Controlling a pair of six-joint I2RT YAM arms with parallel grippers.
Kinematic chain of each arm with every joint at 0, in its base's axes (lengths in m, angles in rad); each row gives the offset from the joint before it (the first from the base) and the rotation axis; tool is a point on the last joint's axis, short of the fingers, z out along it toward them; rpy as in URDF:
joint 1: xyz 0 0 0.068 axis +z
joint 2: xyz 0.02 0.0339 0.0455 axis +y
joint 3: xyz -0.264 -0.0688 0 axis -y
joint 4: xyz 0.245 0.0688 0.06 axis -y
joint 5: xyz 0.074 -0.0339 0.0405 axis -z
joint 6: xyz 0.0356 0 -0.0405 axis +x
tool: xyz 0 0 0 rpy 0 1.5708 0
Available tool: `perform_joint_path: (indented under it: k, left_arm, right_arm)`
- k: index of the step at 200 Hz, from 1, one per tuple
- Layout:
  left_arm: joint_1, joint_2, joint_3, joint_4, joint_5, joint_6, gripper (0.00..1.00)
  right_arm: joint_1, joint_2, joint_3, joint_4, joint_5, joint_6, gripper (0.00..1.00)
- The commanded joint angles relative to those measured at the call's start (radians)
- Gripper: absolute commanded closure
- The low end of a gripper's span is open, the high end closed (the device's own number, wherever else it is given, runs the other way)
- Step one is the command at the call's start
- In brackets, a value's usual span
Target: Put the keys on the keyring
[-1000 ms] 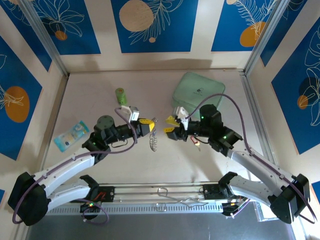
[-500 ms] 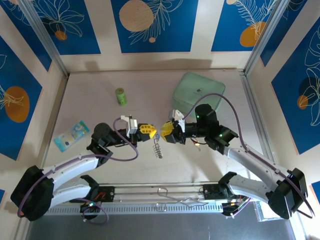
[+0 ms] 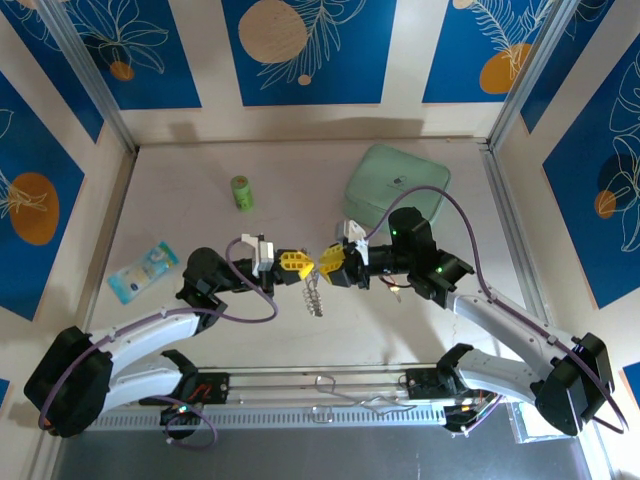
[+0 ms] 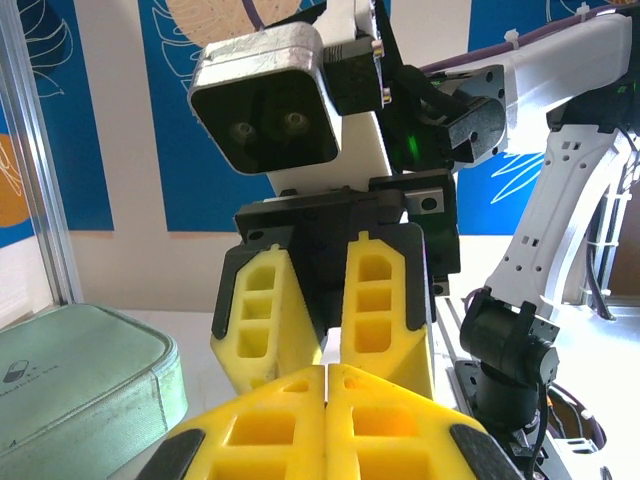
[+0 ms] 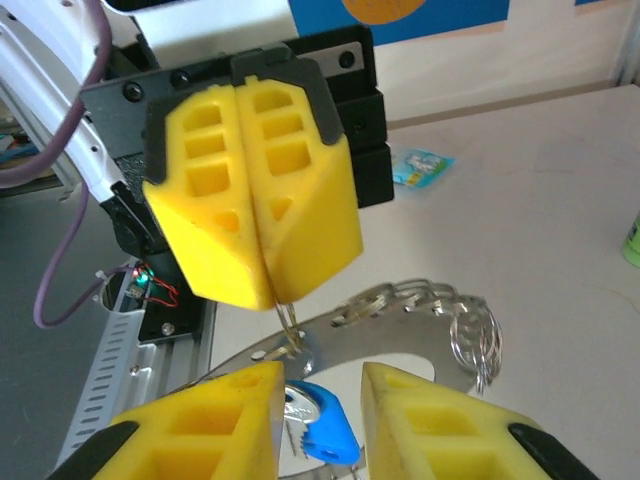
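The keyring [image 3: 315,296] hangs spiky below the two grippers at mid-table. My left gripper [image 3: 295,262] is shut on its thin wire, which runs into the seam of the yellow fingers [image 5: 255,210]. The ring's arc [image 5: 430,297] curves off to the right. A key with a blue tag [image 5: 325,430] lies between the fingers of my right gripper [image 5: 320,420]; it touches the left finger and a gap shows at the right one. My right gripper [image 3: 330,263] faces the left tip to tip. In the left wrist view the left gripper [image 4: 327,375] is shut, with the right one's fingers [image 4: 378,300] just beyond.
A pale green pouch [image 3: 395,185] lies at the back right, close behind the right arm. A small green cylinder [image 3: 241,192] stands at the back left and a blue packet [image 3: 143,268] lies at the left. Something small and red [image 3: 393,289] sits by the right arm.
The right gripper has moved left to meet the left one, and its jaws have narrowed. The left gripper has come forward a little with the ring, which now hangs straight down.
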Motion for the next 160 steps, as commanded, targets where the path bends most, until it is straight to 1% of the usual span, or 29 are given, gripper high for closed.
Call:
perform_joint_path:
  k: [1, 76, 134, 160]
  left_arm:
    - [-0.011, 0.000, 0.000, 0.062, 0.026, 0.001, 1.00]
    - [-0.013, 0.000, 0.001, 0.066, 0.031, -0.014, 1.00]
    - [-0.015, 0.007, 0.001, 0.067, 0.033, -0.017, 1.00]
    - [-0.017, 0.012, 0.002, 0.073, 0.035, -0.023, 1.00]
  right_arm:
    - [0.013, 0.003, 0.019, 0.043, -0.058, 0.014, 0.73]
    - [0.038, 0.046, 0.030, 0.074, -0.044, 0.011, 0.84]
    - [0.045, 0.059, 0.025, 0.123, -0.046, 0.037, 0.86]
    - [0.047, 0.070, 0.030, 0.126, -0.055, 0.041, 0.93]
